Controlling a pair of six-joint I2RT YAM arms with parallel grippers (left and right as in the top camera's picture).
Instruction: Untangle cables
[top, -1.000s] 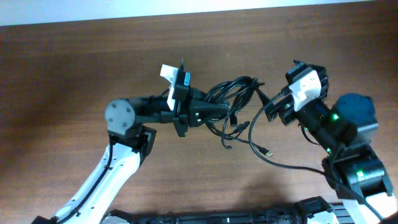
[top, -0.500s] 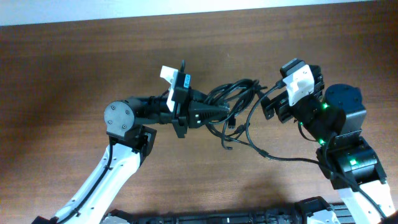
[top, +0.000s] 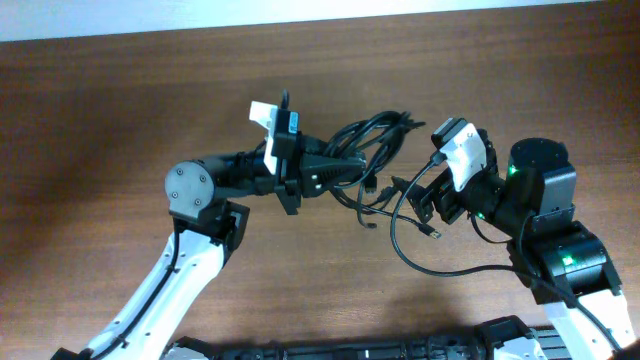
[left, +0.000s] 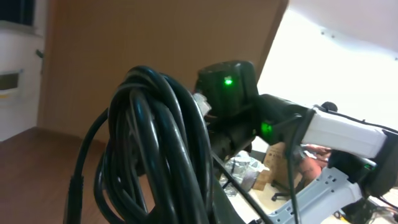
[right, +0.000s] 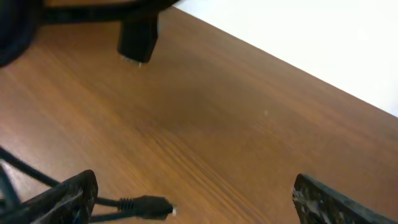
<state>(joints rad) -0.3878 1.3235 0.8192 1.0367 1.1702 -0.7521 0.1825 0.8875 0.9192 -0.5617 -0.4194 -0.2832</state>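
The cables (top: 375, 135), seemingly light, limp and snag-prone, hang bunched on the left claw (top: 355, 168), its opening hidden, while the right claw (right: 202, 200) gapes empty above the bench (right: 249, 124); best pinch the loose plug (right: 146, 207) just beside its finger.

The black-and-white left arm (top: 230, 175) reaches level toward the right from its grey shoulder joint. Its black two-finger left gripper (top: 352, 166) is pinched on the thin black cables (top: 378, 138). The black right gripper (right: 198, 198) angles down and leftward, its fingers (right: 68, 194) spread wide.
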